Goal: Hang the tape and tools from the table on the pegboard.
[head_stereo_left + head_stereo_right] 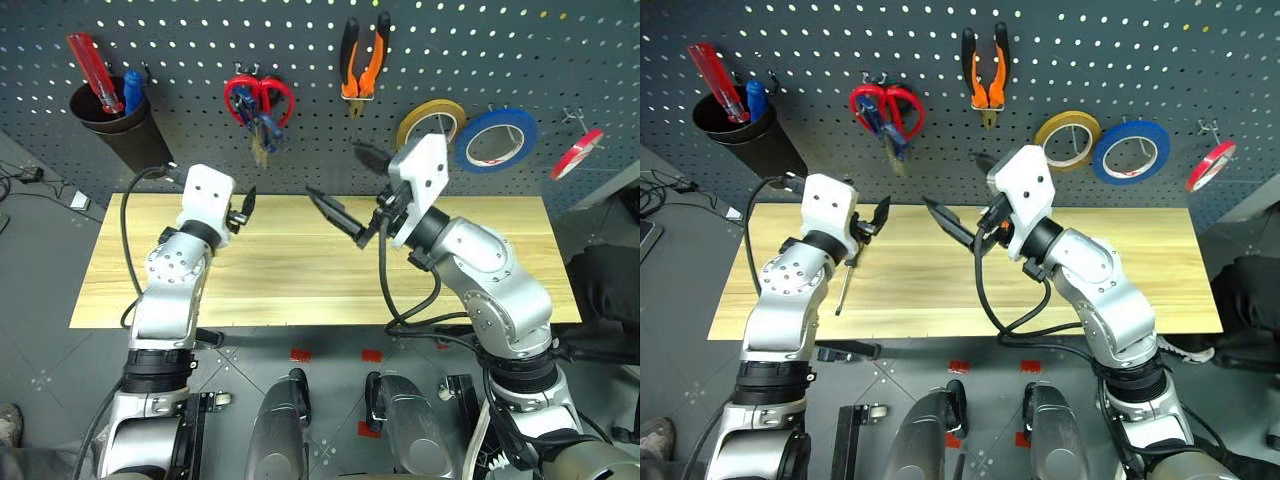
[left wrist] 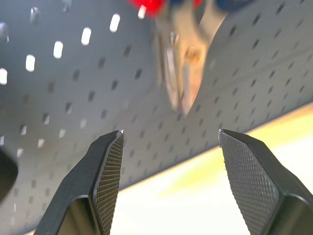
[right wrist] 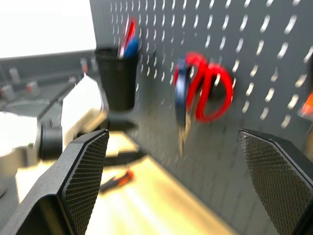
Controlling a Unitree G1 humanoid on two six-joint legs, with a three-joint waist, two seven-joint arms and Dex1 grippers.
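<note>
— What is left on the surface [image 1: 1120,280]?

— I'm only seeing the screwdriver [image 1: 845,287]. It's lying at the left end, right under the left arm, with its thin shaft running near to far and leaning a little to the right. I'm not making out which end the handle is on from here.

— And the rest?

— The pliers [image 1: 985,70], the red-handled scissors [image 3: 181,98] and the red tape [image 1: 1210,165] are hanging on the pegboard [image 1: 790,40].

— Are the arms carrying anything?

— No. The left fingers [image 2: 110,166] are standing apart, empty, pointing at the board above the screwdriver. The right fingers [image 3: 85,166] are spread wide, also empty, hovering mid-surface and pointing left.

— So which arm is going for it?

— I'm guessing the left, being much nearer. It's looking like the fingers need to tip downward and close across the shaft's line.
</note>
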